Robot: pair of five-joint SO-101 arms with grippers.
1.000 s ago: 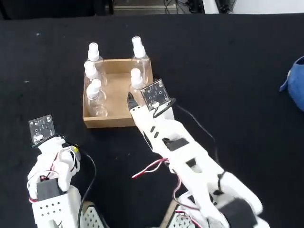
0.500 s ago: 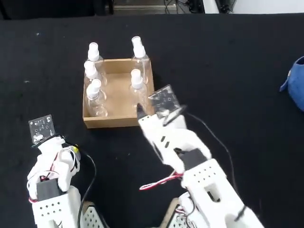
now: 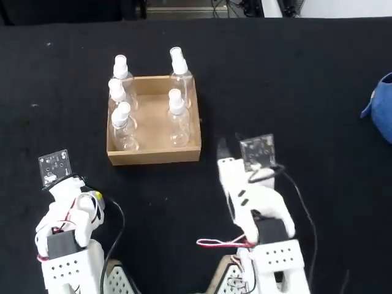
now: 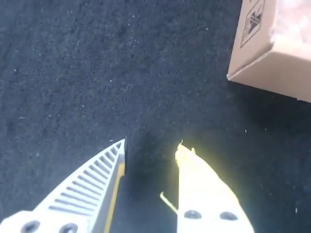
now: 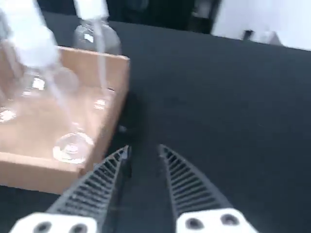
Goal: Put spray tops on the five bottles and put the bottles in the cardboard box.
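The cardboard box (image 3: 154, 154) stands left of the table's middle. Several clear bottles with white spray tops stand upright in it, one at the near right (image 3: 177, 116) and one at the far right (image 3: 179, 66). My right gripper (image 3: 223, 149) hangs just right of the box's near right corner, nearly shut and empty. In the right wrist view its fingertips (image 5: 144, 149) are a little apart, beside the box wall (image 5: 48, 162) and a bottle (image 5: 96, 34). My left gripper (image 4: 150, 144) is open and empty over bare cloth, with the box corner (image 4: 272, 48) farther off. The left arm (image 3: 67, 211) sits at the near left.
A blue object (image 3: 381, 113) lies at the table's right edge. Black cloth covers the whole table. Red and black cables hang from both arm bases near the front edge.
The right arm has pulled back from over the box's near right bottle, toward the front and right, and the bottle stays standing in the box. The left arm has not moved.
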